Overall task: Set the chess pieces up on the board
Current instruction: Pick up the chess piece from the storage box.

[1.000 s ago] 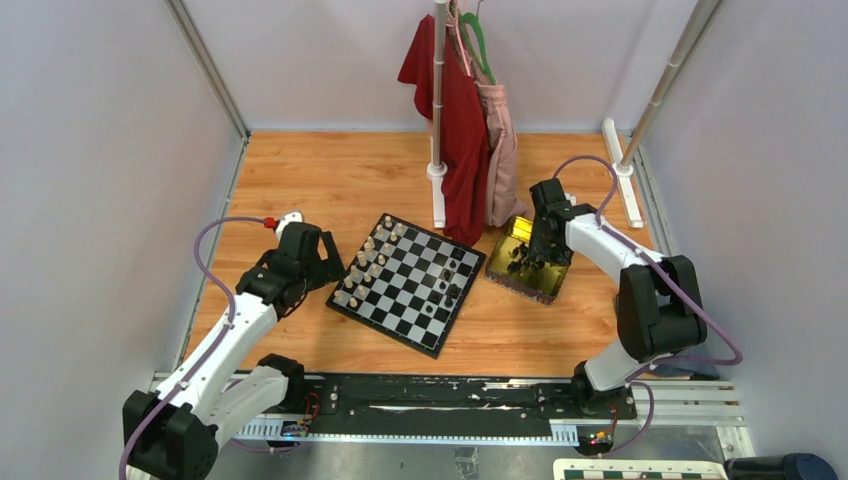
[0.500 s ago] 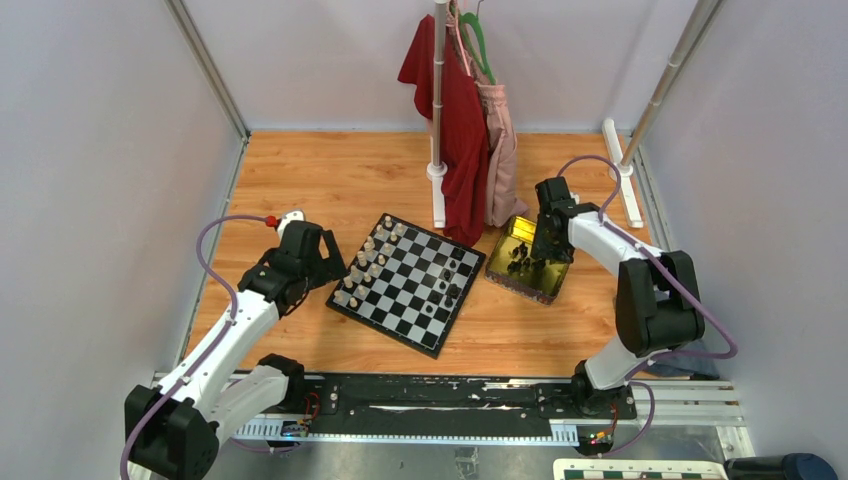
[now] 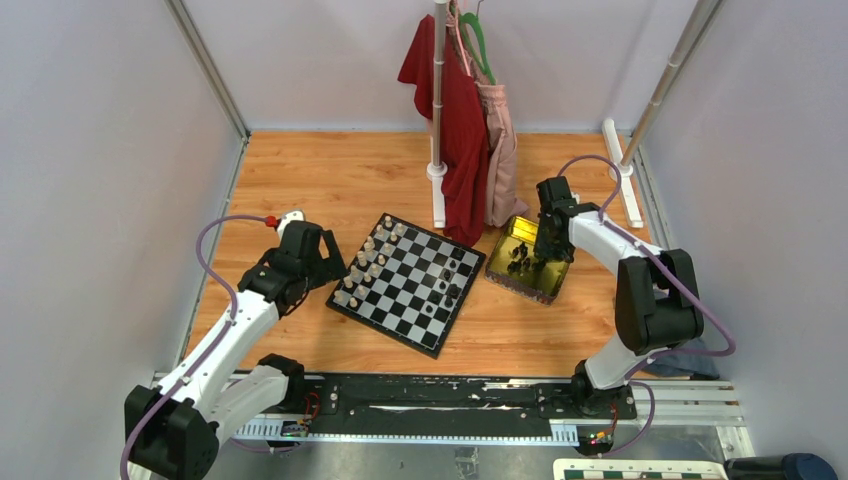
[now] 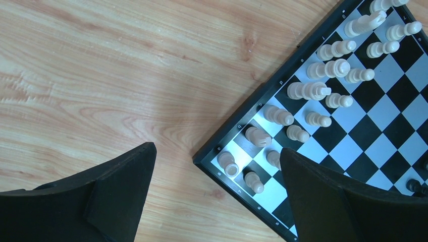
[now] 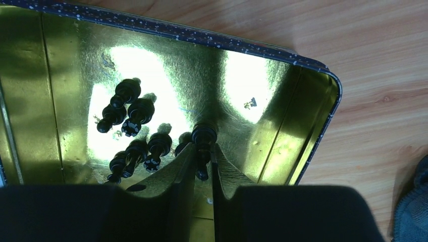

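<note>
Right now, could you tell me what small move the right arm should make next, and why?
Probably lift straight up: the right gripper pinches a black piece inside the gold tin, with other pieces lying close beside it.

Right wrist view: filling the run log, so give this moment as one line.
phase: pick | right gripper: shut on small black chess piece in shiny gold tin tray | left gripper: open over black-and-white chequered chessboard corner

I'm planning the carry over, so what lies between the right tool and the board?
Top view: between the right tool and the board lie loose black chess pieces and the wall of the gold tin.
</note>
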Robot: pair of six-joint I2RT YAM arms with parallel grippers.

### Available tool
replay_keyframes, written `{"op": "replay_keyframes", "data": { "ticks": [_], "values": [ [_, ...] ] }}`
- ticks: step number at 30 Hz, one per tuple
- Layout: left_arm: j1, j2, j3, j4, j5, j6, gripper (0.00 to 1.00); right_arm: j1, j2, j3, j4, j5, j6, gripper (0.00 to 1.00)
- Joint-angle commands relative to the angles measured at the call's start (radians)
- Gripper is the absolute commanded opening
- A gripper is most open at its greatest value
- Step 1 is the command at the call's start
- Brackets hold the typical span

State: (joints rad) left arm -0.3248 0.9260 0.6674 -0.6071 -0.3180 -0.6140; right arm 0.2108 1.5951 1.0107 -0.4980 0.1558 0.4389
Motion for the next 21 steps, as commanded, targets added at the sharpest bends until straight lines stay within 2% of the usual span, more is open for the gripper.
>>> {"op": "replay_keyframes", "data": {
  "ticks": [1, 9, 21],
  "values": [
    [-0.003, -0.016, 0.011, 0.001, 0.000, -0.011, 1.00, -0.020, 0.007, 0.012, -0.007, -0.009, -0.016, 0.19],
    [-0.003, -0.030, 0.007, -0.002, 0.008, -0.021, 1.00, -0.025, -0.006, 0.009, -0.006, -0.010, -0.023, 0.00],
    [-0.003, -0.058, -0.003, -0.013, 0.004, -0.023, 1.00, -0.025, -0.091, 0.028, -0.027, -0.009, -0.035, 0.00]
  ]
}}
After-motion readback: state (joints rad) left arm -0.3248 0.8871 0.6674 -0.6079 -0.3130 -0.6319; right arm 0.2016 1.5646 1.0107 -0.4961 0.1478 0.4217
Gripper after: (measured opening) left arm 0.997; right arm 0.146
